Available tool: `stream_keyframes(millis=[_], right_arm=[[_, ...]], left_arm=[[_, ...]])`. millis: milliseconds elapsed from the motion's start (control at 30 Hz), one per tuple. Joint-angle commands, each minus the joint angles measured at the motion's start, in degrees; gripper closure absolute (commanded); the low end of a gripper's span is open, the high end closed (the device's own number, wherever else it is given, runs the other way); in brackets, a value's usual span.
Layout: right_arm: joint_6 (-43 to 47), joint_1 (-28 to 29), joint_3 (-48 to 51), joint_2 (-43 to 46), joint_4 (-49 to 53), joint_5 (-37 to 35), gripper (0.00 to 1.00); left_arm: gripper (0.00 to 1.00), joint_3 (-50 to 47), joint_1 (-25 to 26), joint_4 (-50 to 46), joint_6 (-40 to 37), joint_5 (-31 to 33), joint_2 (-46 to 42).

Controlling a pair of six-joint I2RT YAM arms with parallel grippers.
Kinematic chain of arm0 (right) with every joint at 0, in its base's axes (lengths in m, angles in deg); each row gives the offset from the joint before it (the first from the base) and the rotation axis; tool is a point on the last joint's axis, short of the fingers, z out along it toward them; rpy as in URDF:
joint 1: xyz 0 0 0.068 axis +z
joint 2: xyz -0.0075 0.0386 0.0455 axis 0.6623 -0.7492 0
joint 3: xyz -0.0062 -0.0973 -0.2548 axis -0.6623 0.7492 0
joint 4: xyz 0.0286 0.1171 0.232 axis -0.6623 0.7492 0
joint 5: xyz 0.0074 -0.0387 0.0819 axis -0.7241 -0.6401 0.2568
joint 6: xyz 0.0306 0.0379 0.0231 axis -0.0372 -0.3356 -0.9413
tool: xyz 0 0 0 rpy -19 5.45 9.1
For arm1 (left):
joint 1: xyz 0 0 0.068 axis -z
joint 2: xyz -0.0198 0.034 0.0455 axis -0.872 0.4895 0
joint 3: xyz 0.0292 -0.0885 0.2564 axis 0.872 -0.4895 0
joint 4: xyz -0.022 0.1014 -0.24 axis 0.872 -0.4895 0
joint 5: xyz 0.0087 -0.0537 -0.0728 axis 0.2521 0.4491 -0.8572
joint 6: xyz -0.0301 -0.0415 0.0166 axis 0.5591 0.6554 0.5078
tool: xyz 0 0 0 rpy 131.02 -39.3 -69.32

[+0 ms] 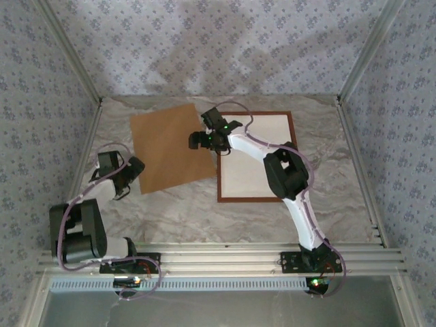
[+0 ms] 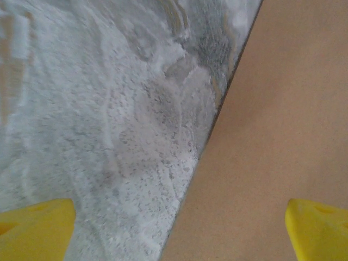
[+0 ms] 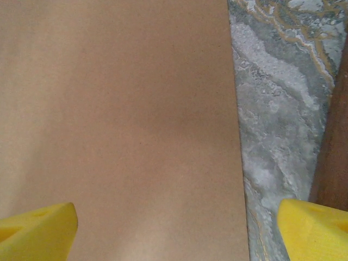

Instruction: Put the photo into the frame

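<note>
Plainly, both pairs stand wide apart, gripping nothing: right fingers over the brown board beside the frame, left fingers over the board's edge and table.

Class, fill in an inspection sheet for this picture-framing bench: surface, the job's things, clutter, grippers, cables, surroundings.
Surface: marbled grey tabletop, flat.
Job's things: reddish-brown wooden frame lies flat at right, with a pale cream panel inside it; brown backing board lies tilted on its left.
Clutter: nothing seen.
Grippers: left gripper open, over the board's left edge; right gripper open, over the board's right edge.
Cables: lilac cables loop along both arms.
Surroundings: floral-patterned walls; aluminium rails at the near edge.
</note>
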Motion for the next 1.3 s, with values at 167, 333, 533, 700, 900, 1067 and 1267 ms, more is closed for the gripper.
stream_keyframes(millis=[167, 333, 533, 700, 900, 1067, 1267], right_arm=[[-0.7, 2.1, -10.6, -8.1, 6.8, -7.1, 0.04], [-0.8, 3.4, -14.2, -11.4, 8.2, -8.7, 0.03], [-2.2, 3.4, -15.2, -13.2, 10.1, -6.7, 0.03], [-2.3, 3.8, -15.2, -13.8, 9.7, -5.4, 0.03], [-3.4, 4.3, -13.6, -13.1, 6.6, -0.5, 0.03], [-5.0, 4.8, -9.8, -10.1, 3.2, 1.7, 0.03], [-6.3, 5.2, -4.1, -6.4, -0.7, 3.7, 0.03]], left_arm=[[0.02, 3.9, 0.6, 4.9, -2.1, -6.1, 7.1], [0.02, 4.6, 3.4, 5.9, -3.1, -6.5, 9.2], [0.01, 5.6, 5.7, 6.5, -3.0, -7.6, 11.3], [0.02, 6.0, 6.8, 6.9, -2.9, -8.6, 10.9], [0.02, 6.4, 7.4, 8.2, -2.4, -11.8, 10.9], [0.02, 6.1, 8.0, 9.0, -1.9, -13.8, 10.8], [0.02, 5.3, 8.2, 9.5, -1.6, -14.6, 11.4]])
